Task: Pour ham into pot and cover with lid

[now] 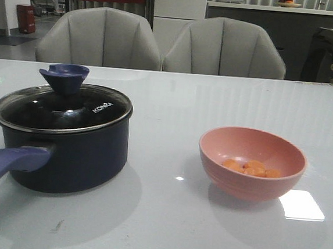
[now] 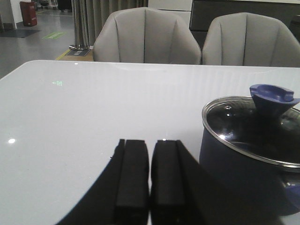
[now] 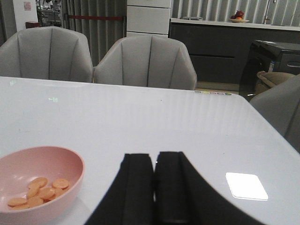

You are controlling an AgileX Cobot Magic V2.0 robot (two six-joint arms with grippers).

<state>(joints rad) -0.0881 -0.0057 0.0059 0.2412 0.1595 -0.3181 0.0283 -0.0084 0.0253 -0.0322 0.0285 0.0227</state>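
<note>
In the front view, the pot [image 1: 65,150] stands on the left part of the white table [image 1: 163,229], with its long purple-blue handle [image 1: 5,166] pointing toward the camera and to the left. The lid [image 1: 63,108] sits on the pot and covers it fully; its knob [image 1: 64,76] is on top. The pink bowl [image 1: 252,163] stands on the right part of the table, well apart from the pot. The ham [image 1: 251,167] lies at the bottom of this bowl, as a few orange pieces. Two grey chairs [image 1: 162,42] stand behind the table. No arm shows in this view.

In the left wrist view, the left gripper [image 2: 150,180] has its two black fingers [image 2: 132,180] pressed almost together, with only a thin gap and nothing between them. The pot [image 2: 243,183] with the lid [image 2: 255,129] is just beside it.

In the right wrist view, the right gripper [image 3: 154,192] is also closed on nothing, its fingers [image 3: 136,192] side by side over the table [image 3: 187,131]. The pink bowl [image 3: 70,164] with the ham [image 3: 37,192] is near it, not touching
</note>
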